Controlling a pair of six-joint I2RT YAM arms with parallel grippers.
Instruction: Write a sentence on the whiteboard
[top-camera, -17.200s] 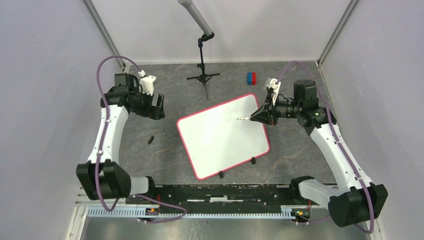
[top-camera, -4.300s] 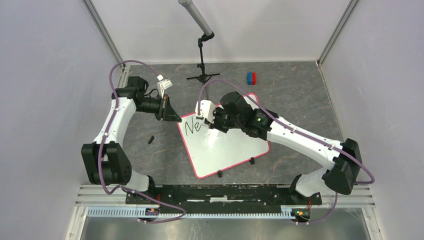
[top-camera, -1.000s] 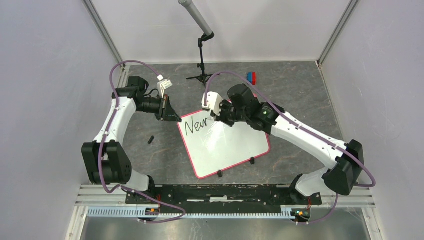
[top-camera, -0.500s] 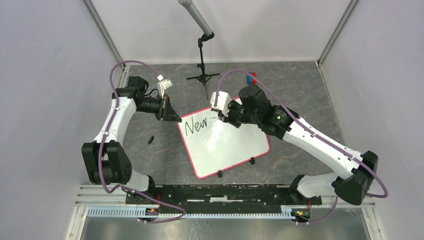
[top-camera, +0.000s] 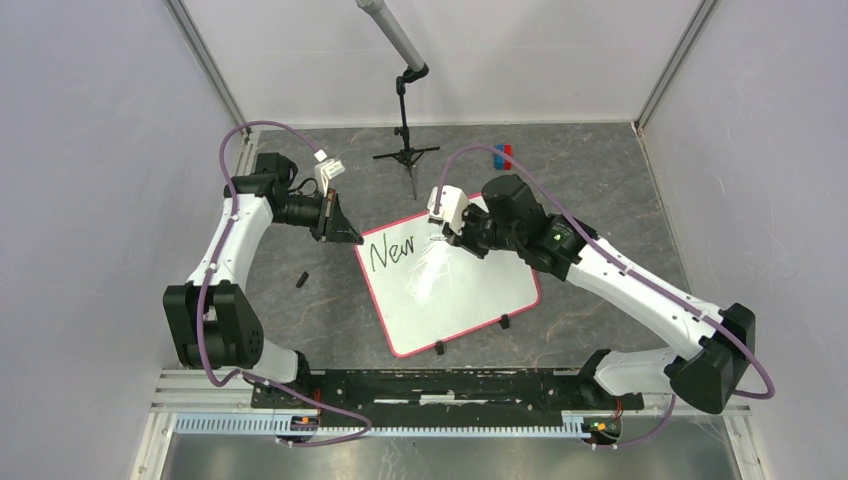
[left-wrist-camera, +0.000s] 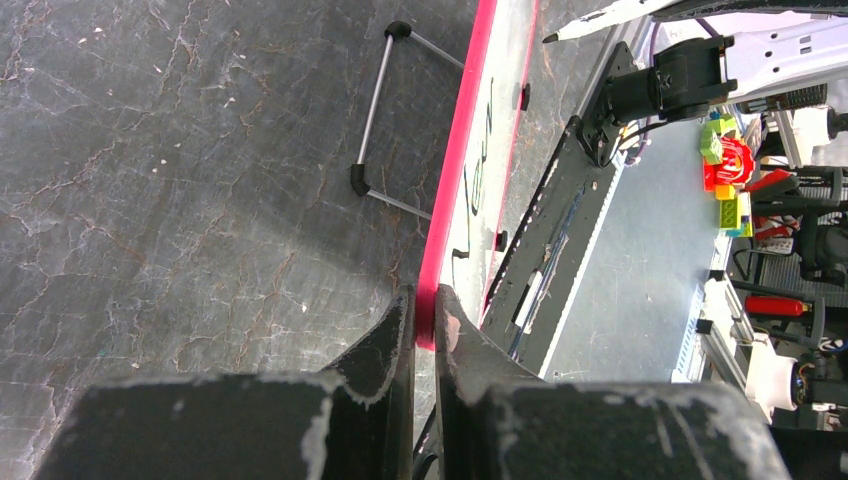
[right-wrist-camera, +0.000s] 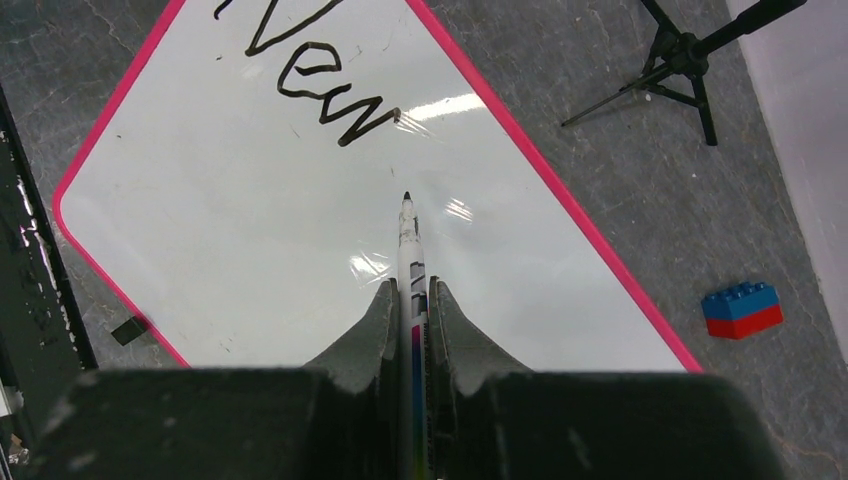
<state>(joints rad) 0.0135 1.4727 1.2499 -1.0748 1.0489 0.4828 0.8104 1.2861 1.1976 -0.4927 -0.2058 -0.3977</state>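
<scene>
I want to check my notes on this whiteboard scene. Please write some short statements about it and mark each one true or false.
1. The whiteboard shows only the word "New". True.
2. The right claw grips a marker. True.
3. The left claw is open above the table. False: it is shut on the whiteboard's pink rim.
4. The blue and red brick lies on the whiteboard. False: it lies on the table, off the board.

A small black stand (top-camera: 406, 153) sits top middle. A blue and red block (top-camera: 504, 157) lies right of it. A tiny black piece (top-camera: 301, 279) lies left.
</scene>
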